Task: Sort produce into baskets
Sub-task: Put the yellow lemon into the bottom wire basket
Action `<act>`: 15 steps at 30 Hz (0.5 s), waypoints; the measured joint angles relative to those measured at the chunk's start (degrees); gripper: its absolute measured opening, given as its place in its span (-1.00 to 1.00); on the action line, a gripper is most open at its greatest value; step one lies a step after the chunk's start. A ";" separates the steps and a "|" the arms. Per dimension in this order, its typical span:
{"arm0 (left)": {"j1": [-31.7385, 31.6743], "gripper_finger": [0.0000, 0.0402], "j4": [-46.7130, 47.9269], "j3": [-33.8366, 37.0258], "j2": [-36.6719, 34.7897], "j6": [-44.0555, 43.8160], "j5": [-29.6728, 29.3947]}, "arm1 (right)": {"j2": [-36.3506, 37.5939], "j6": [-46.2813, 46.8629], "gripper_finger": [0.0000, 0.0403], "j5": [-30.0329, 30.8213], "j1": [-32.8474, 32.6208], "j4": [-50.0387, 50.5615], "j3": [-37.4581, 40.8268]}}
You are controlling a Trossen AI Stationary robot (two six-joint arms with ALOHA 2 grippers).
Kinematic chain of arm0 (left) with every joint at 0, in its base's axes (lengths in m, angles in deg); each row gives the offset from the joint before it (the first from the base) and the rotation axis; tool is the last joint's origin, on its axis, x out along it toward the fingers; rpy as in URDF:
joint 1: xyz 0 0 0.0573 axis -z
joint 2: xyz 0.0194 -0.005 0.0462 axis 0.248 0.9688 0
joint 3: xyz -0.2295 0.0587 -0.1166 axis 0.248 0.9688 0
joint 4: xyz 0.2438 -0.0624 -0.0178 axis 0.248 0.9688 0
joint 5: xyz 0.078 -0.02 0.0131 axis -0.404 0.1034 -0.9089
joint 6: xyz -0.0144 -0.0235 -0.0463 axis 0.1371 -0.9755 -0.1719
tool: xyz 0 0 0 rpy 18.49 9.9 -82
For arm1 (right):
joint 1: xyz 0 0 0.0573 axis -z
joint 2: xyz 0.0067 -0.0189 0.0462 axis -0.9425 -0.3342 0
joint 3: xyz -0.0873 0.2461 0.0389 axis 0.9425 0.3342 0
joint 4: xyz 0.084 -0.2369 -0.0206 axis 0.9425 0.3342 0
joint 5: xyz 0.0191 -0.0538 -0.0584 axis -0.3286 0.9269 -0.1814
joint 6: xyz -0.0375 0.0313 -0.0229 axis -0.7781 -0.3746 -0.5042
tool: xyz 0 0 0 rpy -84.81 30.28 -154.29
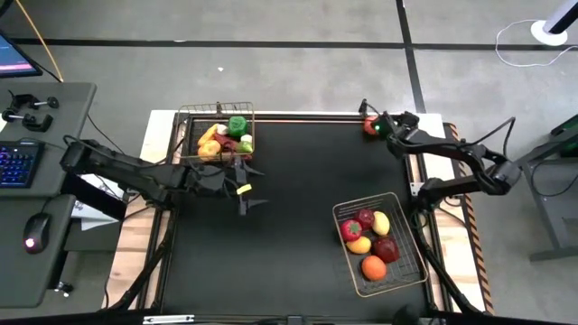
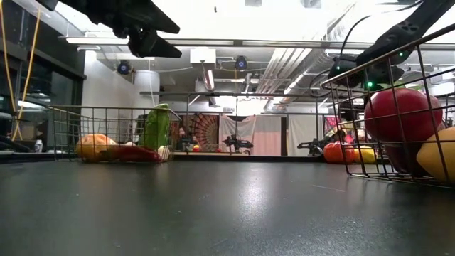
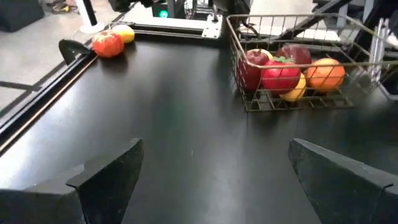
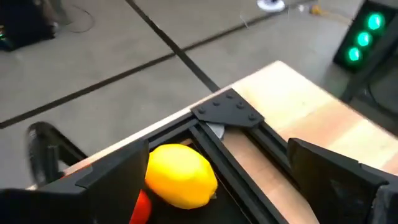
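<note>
Black-topped bench [image 1: 289, 244], two wire baskets, toy produce, two arms.

Smaller basket [image 1: 215, 111], coppery rim, at far left part of bench: holds green pepper [image 1: 237, 125], orange and yellow pieces, a dark-red piece, a white piece. Seen in low view as a low mesh box [image 2: 71, 114] with the green pepper [image 2: 158, 126] standing tallest.

Larger basket [image 1: 395, 278], brassy-brown, at near right part of bench: holds red apple [image 1: 351, 229], dark-red pieces, yellow lemon [image 1: 381, 222], orange [image 1: 374, 267]. Same basket in left wrist view [image 3: 298, 22], fruit piled at its near end.

Loose produce at far right corner of bench: a red piece [image 1: 370, 125], shown in left wrist view as a red tomato-like fruit [image 3: 108, 44] touching a yellow lemon [image 3: 124, 32]; that lemon [image 4: 180, 175] close ahead in right wrist view, by the corner bracket.

Left end effector [image 1: 246, 197]: just in front of smaller basket, above bare bench, fingers [image 3: 109, 180] spread wide apart, nothing between them.

Right end effector [image 1: 376, 121]: at far right corner, over the loose produce, fingers [image 4: 326, 171] spread apart, lemon ahead of them, not gripped.
</note>
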 joint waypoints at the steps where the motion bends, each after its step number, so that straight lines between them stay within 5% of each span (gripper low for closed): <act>1: -0.07 0.95 -0.06 0.02 0.22 0.53 -0.02 | -0.13 0.43 0.86 -1.13 1.15 -0.13 0.00; 15: -0.81 0.95 -0.74 -0.02 2.19 0.66 -0.35 | -10.95 16.58 0.86 -4.48 9.12 -4.01 0.00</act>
